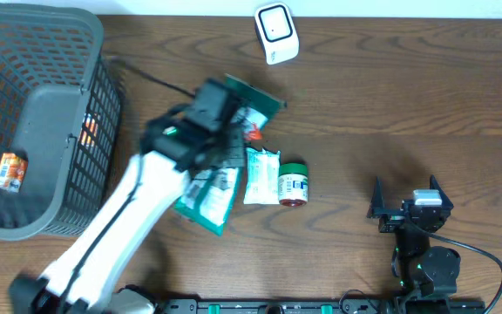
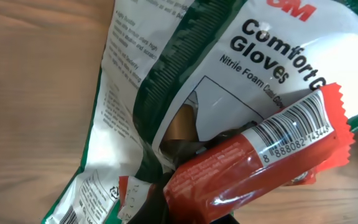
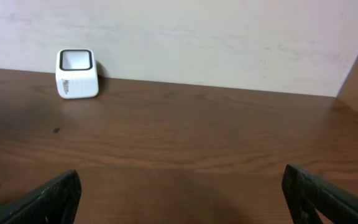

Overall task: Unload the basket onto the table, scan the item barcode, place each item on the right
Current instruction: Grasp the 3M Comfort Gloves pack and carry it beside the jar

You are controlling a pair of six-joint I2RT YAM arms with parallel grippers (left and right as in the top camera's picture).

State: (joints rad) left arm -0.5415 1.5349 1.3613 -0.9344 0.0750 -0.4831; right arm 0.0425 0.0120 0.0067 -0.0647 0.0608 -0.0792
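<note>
Left gripper (image 1: pixel 239 129) clamping shut on red barcode packet (image 2: pixel 253 163), packet jutting past its fingertips, lying across glove pack (image 2: pixel 247 59), right gripper (image 3: pixel 180 185) gaping wide, holding nothing.

The white-and-green bag (image 2: pixel 166 87) reads "Comfort Gloves" in bold black, with "Nitrile Foam" in smaller print beneath and a red "3M" cut off at the top. The red wrapper (image 2: pixel 229 174) carries a barcode (image 2: pixel 294 124) whose digits begin "8 888082".

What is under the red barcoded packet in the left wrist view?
The white-and-green glove pack shows beneath the red packet, with the wood table beyond. The pack's lower print is covered.
</note>
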